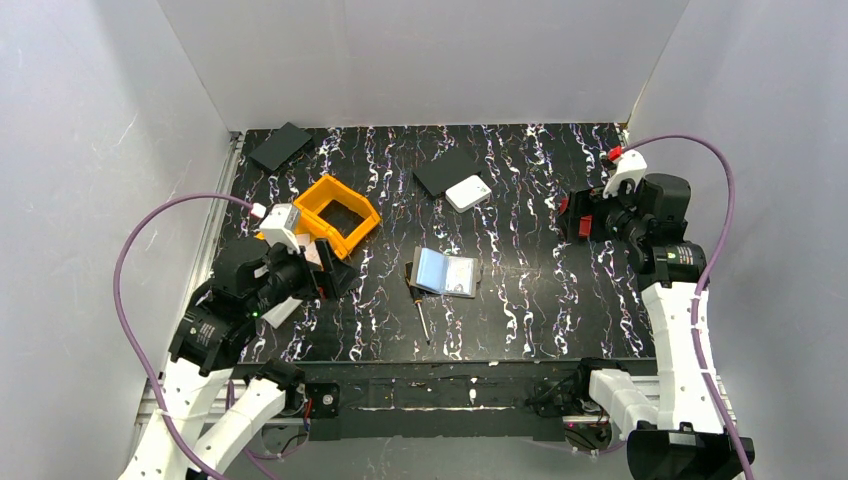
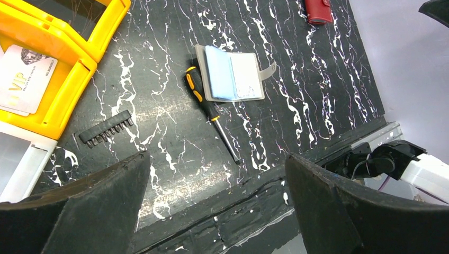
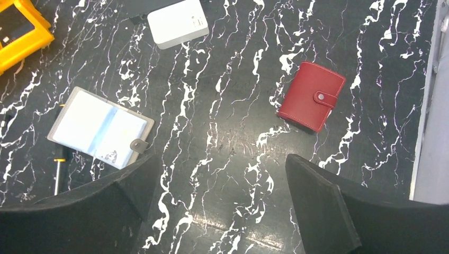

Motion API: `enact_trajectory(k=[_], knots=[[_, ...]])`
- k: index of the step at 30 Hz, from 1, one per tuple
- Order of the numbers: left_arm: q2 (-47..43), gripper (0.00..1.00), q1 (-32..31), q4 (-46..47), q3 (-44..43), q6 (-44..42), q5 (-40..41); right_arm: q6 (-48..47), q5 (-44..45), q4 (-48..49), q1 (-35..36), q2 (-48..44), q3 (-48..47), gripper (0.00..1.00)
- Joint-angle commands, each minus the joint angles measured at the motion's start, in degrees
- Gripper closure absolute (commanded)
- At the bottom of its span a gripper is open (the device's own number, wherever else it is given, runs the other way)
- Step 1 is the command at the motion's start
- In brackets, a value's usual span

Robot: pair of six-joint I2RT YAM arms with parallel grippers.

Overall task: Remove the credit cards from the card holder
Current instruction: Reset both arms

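Two pincers (image 2: 216, 166) (image 3: 219, 164), perhaps two credit cards (image 2: 219, 72) (image 2: 247, 76)

Place: a robotics lab test cell.
Walls: plain white panels (image 1: 420, 60) box in the back and both sides.
Surface: a black tabletop with white marble veining (image 1: 540, 300), with a metal rail (image 1: 214, 235) along its left edge.
Machines: a white-and-black left arm (image 1: 215, 335) and right arm (image 1: 675, 320) bolted at the near edge, each trailing a purple cable (image 1: 117, 275).
Props: an orange plastic bin (image 1: 358, 235), a black-and-yellow screwdriver (image 2: 212, 114) and a black bit strip (image 2: 106, 128), laid out loose.
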State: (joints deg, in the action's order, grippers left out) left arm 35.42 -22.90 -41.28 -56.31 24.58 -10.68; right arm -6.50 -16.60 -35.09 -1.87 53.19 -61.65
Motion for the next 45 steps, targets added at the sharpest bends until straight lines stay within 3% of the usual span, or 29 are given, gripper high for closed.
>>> enact_trajectory(k=[1, 14, 45], knots=[[-0.6, 0.02, 0.0, -0.6, 0.2, -0.2, -1.4, 4.1, 1.3, 1.2, -0.1, -1.1, -2.1, 0.02], [-2.3, 0.02, 0.0, 3.7, 4.2, 3.5, -5.5, 4.7, 2.7, 0.9, -0.1, -2.0, -1.2, 0.02], [-3.8, 0.02, 0.0, 2.8, 5.7, 3.9, -4.8, 6.2, 2.4, 2.4, -0.1, -2.6, -0.2, 0.02]])
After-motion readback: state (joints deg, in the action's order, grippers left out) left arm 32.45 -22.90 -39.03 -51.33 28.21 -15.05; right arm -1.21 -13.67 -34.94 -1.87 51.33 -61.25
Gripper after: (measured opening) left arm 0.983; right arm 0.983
